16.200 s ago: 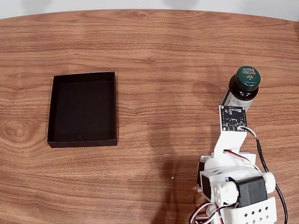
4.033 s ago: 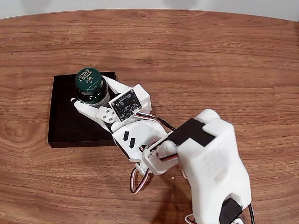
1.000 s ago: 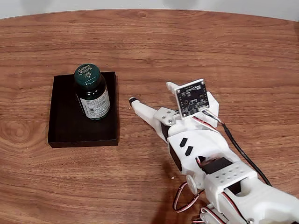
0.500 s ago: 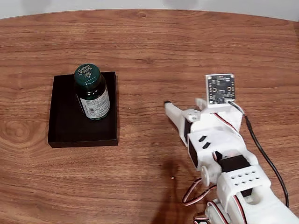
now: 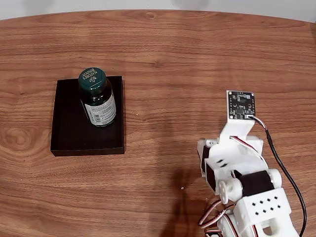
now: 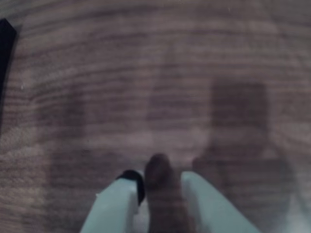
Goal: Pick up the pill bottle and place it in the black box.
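I see the pill bottle (image 5: 98, 101) standing upright, cap up, inside the black box (image 5: 69, 133) at centre left of the fixed view, well apart from the arm folded at lower right, so I judge the placing done and only parking left. In the blurred wrist view the gripper (image 6: 160, 187) enters from the bottom edge, jaws a narrow gap apart and holding nothing, over bare wood table (image 6: 160, 73). That view catches just a dark box corner at its upper left edge; the fixed view hides the jaws.

The pill bottle (image 5: 98, 101) in the fixed view bears white "NATURE'S BOUNTY" lettering on its cap; its label print is too small to read.
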